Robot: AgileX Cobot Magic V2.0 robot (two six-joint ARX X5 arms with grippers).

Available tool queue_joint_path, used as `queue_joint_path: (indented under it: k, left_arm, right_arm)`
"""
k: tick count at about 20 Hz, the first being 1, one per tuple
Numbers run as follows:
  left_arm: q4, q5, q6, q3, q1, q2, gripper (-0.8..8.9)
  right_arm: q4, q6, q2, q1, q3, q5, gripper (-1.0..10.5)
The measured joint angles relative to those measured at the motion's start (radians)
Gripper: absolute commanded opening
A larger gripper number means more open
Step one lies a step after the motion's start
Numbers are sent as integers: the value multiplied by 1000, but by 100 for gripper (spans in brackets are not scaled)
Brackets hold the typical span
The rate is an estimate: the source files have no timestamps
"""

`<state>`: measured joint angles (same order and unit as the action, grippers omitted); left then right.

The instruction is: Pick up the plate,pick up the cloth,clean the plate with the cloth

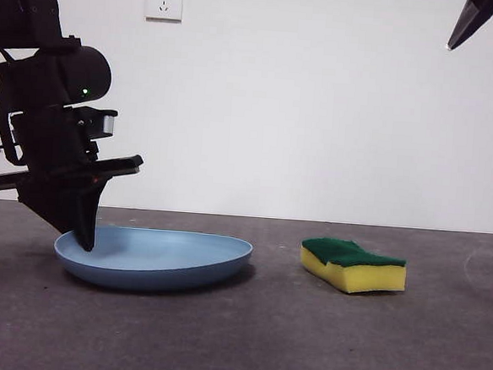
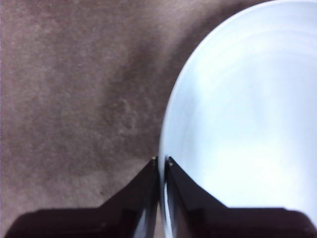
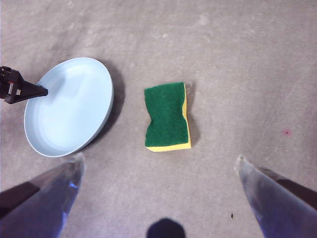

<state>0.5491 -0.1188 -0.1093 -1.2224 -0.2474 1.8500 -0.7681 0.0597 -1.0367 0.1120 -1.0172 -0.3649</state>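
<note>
My left tool [image 1: 84, 240] is clenched on the rim of the light-blue plate [image 1: 165, 260], one jaw inside the rim and one outside. I judge an edge grip was chosen because the plate is too wide and shallow to take any other way. The plate sits tilted on the bench [image 1: 235, 345], its far side seemingly a little raised. The sponge [image 1: 355, 265], green scouring face up, lies flat, well apart from my left tool, to the right of the plate.

My right tool [image 3: 159, 163] hangs high with jaws spread wide, gripping nothing, sponge just ahead of it.

The left wrist view alone shows the jaws pinching the rim; the right wrist view alone gives the overhead layout of plate and sponge.
</note>
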Motion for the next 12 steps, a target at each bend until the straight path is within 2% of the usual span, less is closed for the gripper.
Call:
queue_joint_path:
  k: [5, 9, 12]
  left_arm:
    - [54, -23, 5, 8, -4, -106, -9]
    - [114, -19, 39, 17, -5, -299, -9]
    - [150, -19, 64, 17, -5, -486, -9]
  right_arm:
    - [43, 0, 0, 0, 0, -2, 536]
    - [140, 0, -7, 13, 0, -2, 536]
    - [164, -20, -77, 45, -14, 23, 536]
